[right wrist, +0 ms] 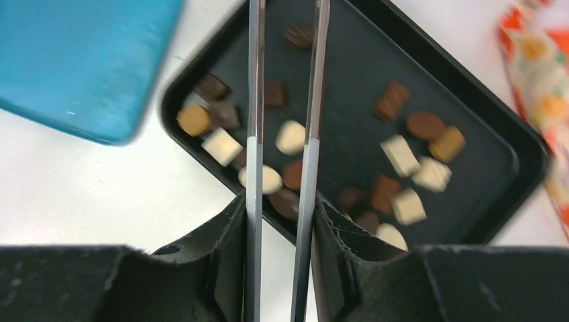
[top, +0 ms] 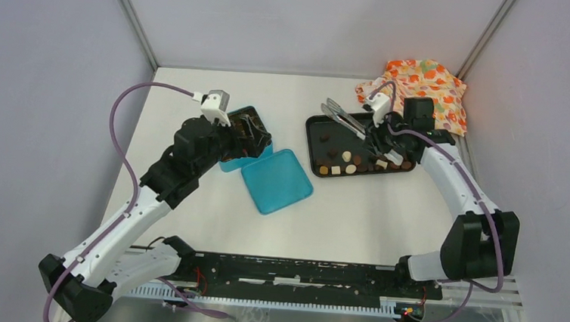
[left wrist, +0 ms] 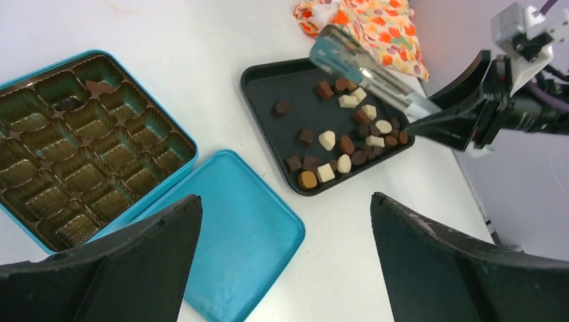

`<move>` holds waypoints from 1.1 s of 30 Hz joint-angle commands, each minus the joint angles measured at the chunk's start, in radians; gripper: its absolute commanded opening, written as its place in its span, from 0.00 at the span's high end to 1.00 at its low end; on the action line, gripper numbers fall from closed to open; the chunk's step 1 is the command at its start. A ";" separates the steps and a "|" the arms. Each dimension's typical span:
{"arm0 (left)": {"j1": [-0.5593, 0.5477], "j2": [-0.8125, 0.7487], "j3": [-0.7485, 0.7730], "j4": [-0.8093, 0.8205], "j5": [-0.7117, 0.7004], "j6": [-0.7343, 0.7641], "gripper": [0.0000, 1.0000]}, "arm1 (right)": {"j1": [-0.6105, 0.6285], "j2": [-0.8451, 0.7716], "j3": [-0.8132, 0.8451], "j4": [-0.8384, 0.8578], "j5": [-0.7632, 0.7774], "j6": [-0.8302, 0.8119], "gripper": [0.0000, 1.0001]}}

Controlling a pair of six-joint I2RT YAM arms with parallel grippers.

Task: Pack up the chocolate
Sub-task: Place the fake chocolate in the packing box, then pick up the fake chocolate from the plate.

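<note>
With right gripper [right wrist: 282, 208] clenched on the metal tongs [right wrist: 313, 80], lower the tips astride one chocolate piece [right wrist: 290, 136], among those just ahead on the black tray [right wrist: 366, 64], then squeeze gently. Hold left gripper [left wrist: 285, 201] spread open over the blue box [left wrist: 80, 121].

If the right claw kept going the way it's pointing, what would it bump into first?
Probably the black tray of chocolates: the tongs in the right claw reach over it. Height above it is unclear.
</note>
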 commanded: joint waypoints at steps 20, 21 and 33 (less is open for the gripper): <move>0.005 0.000 -0.111 -0.041 -0.018 0.454 0.01 | -0.167 0.007 -0.188 0.095 0.252 -0.014 0.61; 0.005 0.000 -0.114 -0.042 -0.035 0.459 0.01 | -0.167 0.010 -0.190 0.098 0.257 -0.014 0.61; 0.006 0.016 -0.101 -0.061 0.020 0.456 0.01 | -0.166 0.016 -0.204 0.122 0.296 -0.007 0.59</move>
